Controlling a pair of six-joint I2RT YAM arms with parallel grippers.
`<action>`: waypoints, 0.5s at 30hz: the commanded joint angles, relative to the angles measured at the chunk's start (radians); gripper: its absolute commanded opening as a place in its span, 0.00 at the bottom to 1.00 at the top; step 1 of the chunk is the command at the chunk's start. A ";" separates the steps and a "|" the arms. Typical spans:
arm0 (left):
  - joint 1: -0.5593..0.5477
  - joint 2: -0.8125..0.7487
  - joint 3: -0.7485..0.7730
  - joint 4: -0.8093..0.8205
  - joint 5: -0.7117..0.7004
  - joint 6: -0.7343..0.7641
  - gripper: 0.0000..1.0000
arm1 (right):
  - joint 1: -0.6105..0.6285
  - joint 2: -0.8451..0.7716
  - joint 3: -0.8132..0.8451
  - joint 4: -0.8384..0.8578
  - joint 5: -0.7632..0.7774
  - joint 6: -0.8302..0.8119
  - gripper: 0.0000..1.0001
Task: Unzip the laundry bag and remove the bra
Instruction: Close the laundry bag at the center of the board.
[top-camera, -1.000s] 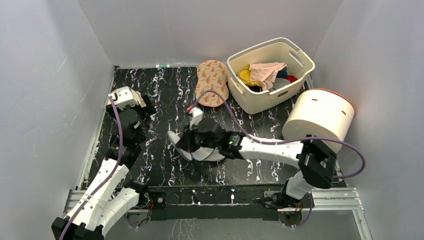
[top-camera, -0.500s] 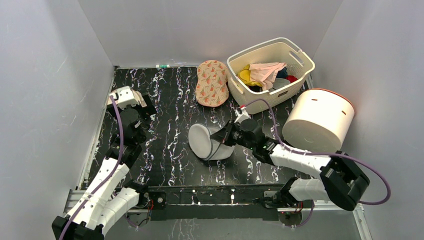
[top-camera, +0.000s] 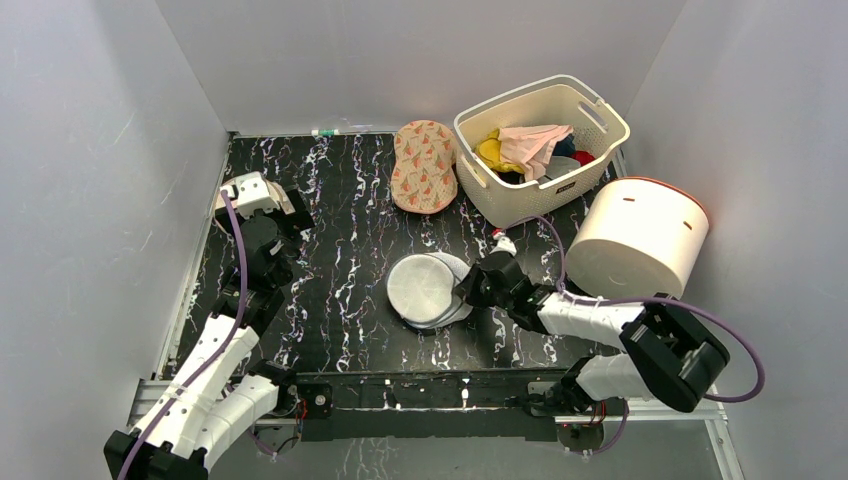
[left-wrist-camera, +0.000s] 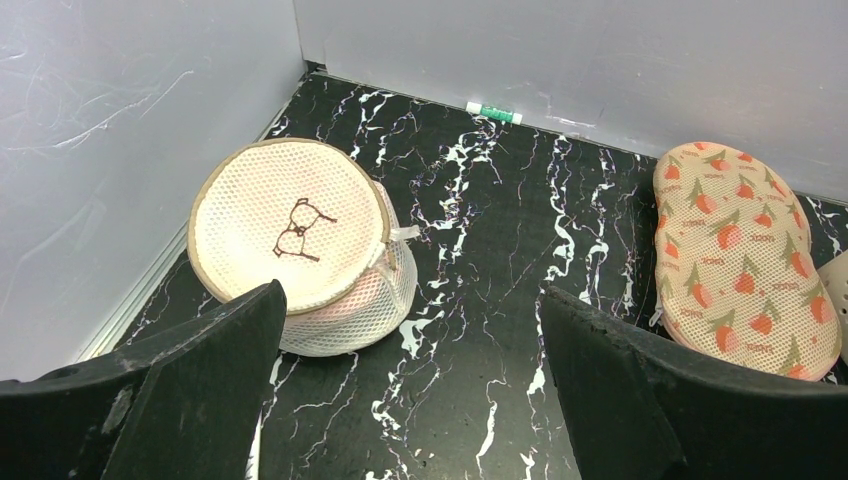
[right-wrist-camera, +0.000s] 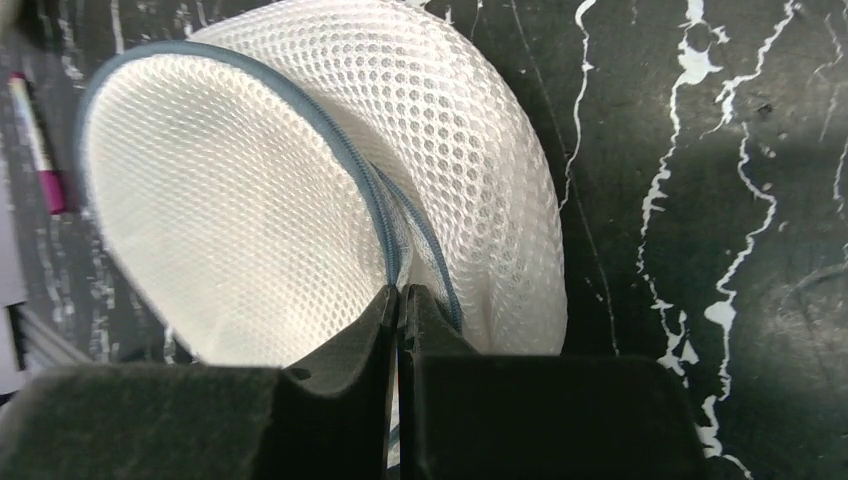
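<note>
Right wrist view: your right gripper (right-wrist-camera: 400, 292) has its jaws pressed together, pinching the grey zip rim of the bag (right-wrist-camera: 230, 200). The tilted mesh drum lies just ahead and left of them. Your left gripper (left-wrist-camera: 410, 295) hangs with its jaws spread wide.

The laundry bag (top-camera: 425, 288), a round white mesh drum with a grey-blue zip rim, lies mid-table (top-camera: 330, 200), lid face tilted upward, its rim pinched in my right gripper (right-wrist-camera: 400, 300).
</note>
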 joint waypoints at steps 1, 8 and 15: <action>0.000 0.002 0.008 0.011 0.004 -0.004 0.98 | -0.001 0.042 0.116 -0.105 0.033 -0.123 0.00; -0.001 0.015 0.011 0.007 0.012 -0.004 0.98 | -0.002 0.016 0.288 -0.267 -0.142 -0.308 0.36; 0.000 0.016 0.013 0.002 0.031 -0.008 0.98 | -0.001 -0.093 0.424 -0.489 -0.078 -0.427 0.71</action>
